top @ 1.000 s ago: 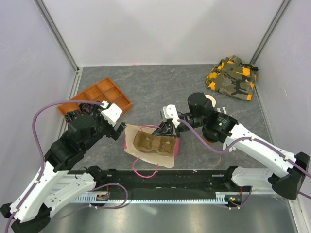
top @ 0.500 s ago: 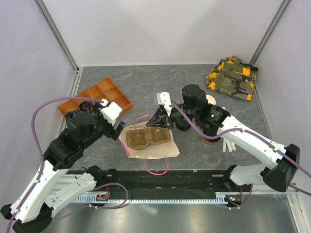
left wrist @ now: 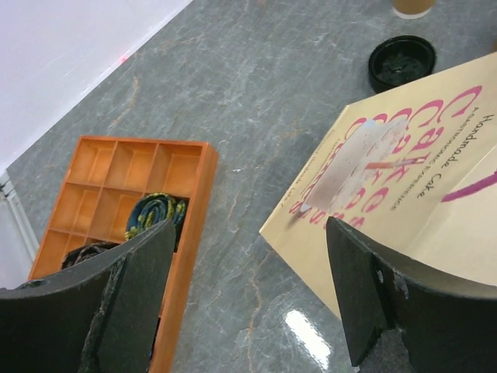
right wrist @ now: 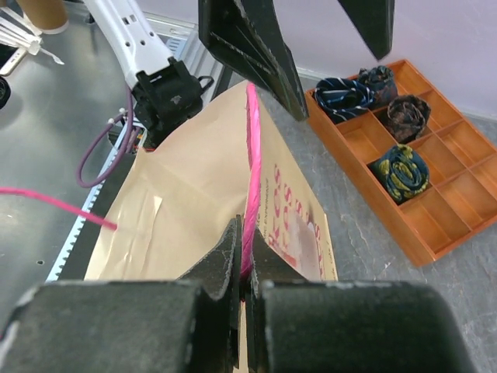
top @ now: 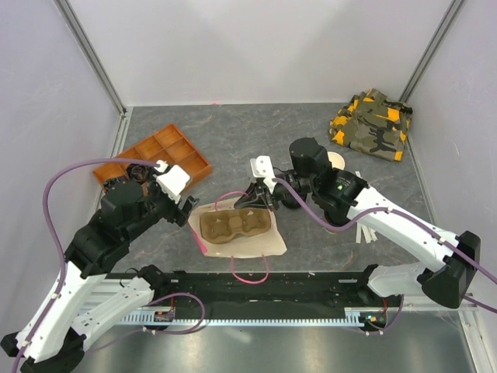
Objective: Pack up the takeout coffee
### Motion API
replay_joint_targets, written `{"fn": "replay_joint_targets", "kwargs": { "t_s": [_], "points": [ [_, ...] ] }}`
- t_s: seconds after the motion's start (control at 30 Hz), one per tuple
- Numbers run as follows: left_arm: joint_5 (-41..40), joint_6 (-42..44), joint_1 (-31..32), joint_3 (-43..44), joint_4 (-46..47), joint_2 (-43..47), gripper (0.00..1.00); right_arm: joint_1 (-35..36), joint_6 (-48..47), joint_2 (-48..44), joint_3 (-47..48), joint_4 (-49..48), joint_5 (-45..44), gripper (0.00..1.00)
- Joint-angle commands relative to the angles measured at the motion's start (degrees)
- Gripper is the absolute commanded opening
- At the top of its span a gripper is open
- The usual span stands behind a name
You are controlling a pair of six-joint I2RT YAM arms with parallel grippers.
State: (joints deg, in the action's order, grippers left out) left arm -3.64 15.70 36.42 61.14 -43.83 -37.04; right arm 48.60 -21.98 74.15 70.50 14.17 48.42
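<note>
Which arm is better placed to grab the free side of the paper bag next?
Left, I'd say. The left gripper is open and empty beside the free edge of the paper bag, while the right gripper is shut on its pink handle.

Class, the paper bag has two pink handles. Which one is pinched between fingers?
The far handle, pinched in the fingers of the right gripper. The near handle lies slack toward the arm bases, with nothing holding it.

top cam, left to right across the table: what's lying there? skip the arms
orange compartment tray → tan paper bag → camo cloth. The small items near the right arm are left out because they overlap the cloth's span.
</note>
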Motion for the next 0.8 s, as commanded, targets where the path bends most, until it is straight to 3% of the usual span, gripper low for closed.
{"fn": "replay_joint_targets", "kwargs": {
  "t_s": [0.0, 0.1, 0.2, 0.3, 0.43, 0.6, 0.77],
  "points": [
    [5.39, 0.03, -0.30, 2.21, -0.03, 0.39, 0.80, 0.71, 0.78, -0.51, 0.77, -2.29, 1.15, 0.00],
    [9.87, 0.99, -0.30, 8.25, -0.20, -2.06, 0.71, 0.36, 5.52, 2.65, 3.76, -2.66, 0.36, 0.00],
    [24.58, 5.98, -0.30, 16.16, -4.76, -5.57, 0.56, -0.69, 11.58, 6.26, 7.36, -2.57, 1.32, 0.00],
    [33.66, 10.81, -0.21, 21.80, -13.62, -8.48, 0.44, -2.01, 16.85, 9.51, 10.62, -2.66, 2.11, 0.00],
    [37.30, 15.32, -0.21, 23.14, -20.84, -14.53, 0.31, -4.56, 24.78, 13.73, 14.48, -3.27, 3.60, 0.00],
    [34.33, 16.02, 0.22, 24.98, -21.47, -23.51, 0.15, -6.41, 29.35, 16.55, 16.07, -5.73, 5.89, 0.00],
    [32.38, 20.23, 2.94, 23.95, -19.45, -29.05, 0.11, -6.85, 32.35, 18.75, 17.21, -6.70, 8.88, 0.00]
  ]
}}
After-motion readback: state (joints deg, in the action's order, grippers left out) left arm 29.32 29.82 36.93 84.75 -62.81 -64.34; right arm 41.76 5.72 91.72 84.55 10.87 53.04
